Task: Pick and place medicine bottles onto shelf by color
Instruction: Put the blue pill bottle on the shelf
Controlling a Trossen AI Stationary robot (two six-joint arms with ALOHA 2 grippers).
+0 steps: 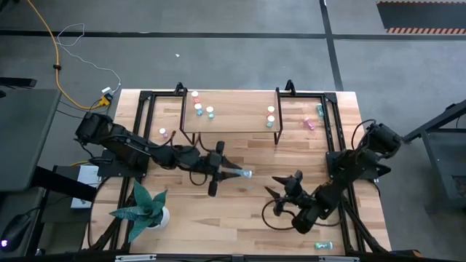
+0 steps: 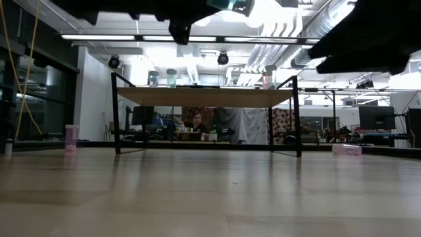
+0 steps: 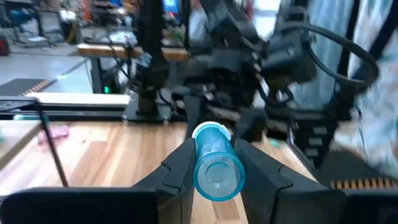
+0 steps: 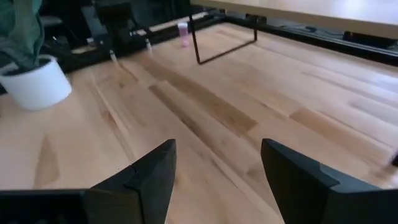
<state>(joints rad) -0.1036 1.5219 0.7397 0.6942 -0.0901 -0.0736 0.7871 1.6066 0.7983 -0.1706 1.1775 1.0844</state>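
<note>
My left gripper (image 1: 231, 172) hangs over the middle of the table, in front of the shelf (image 1: 233, 109), shut on a teal medicine bottle (image 1: 245, 174). My right gripper (image 1: 279, 191) stands open to the right of it, above bare wood, with nothing between its fingers (image 4: 155, 180). On the shelf's left end stand three bottles (image 1: 198, 108), and a pink one and a teal one stand on its right end. Loose on the table are a pink bottle (image 1: 164, 132) left of the shelf, a pink one (image 1: 309, 124) and a teal one (image 1: 319, 109) right of it, and a teal one (image 1: 322, 246) at the near right. My left gripper pinches the teal bottle's round wall (image 3: 214, 163) between its two fingers. The fingers point level toward the table's right, and the bottle lies along them, one end (image 1: 247, 175) sticking out past the tips. The bottle hangs level, clear of the table.
A white pot with a green plant (image 1: 149, 211) stands at the near left. Black frame rails (image 1: 331, 131) run along the table's sides. The shelf's thin black legs (image 2: 116, 112) leave a gap under it. Bare wood lies between the two grippers and the near edge.
</note>
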